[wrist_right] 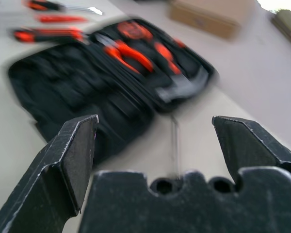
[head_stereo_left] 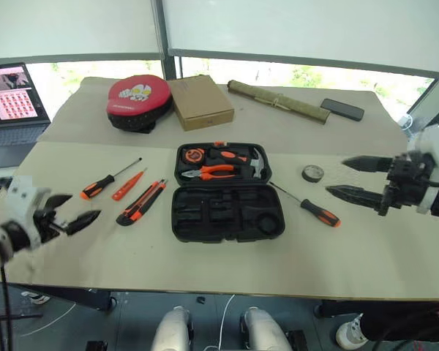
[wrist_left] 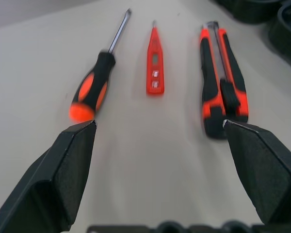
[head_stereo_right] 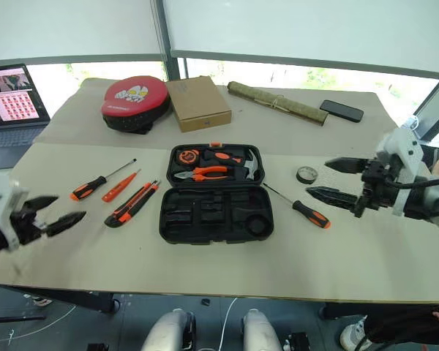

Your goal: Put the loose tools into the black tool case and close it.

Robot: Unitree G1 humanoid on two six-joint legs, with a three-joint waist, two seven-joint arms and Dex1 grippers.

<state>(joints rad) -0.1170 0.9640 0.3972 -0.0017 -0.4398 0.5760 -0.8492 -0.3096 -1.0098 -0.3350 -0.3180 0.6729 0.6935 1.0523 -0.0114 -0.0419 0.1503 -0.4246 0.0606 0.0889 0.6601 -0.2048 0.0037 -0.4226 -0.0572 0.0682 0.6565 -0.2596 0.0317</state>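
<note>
Case [head_stereo_left: 227,194] lies open at mid-table, lid half holding pliers [head_stereo_left: 214,171] and hammer [head_stereo_left: 257,162], near half's slots bare. Left of it, side by side: knife [head_stereo_left: 141,202] closest to case, then slim orange screwdriver [head_stereo_left: 129,183], then black/orange screwdriver [head_stereo_left: 108,179] furthest out. A 3rd screwdriver [head_stereo_left: 309,205] lies apart on the case's right, handle toward the near edge.

L gripper [head_stereo_left: 72,214] hovers over the table's near-left corner, fingers spread wide, nothing held; the three left-side tools lie just ahead of its tips, knife in line w/ one finger, black/orange driver w/ the other. R gripper [head_stereo_left: 355,179] hangs at the right, also wide open and empty, pointing toward the case; 3rd screwdriver sits near, below its tips.
</note>
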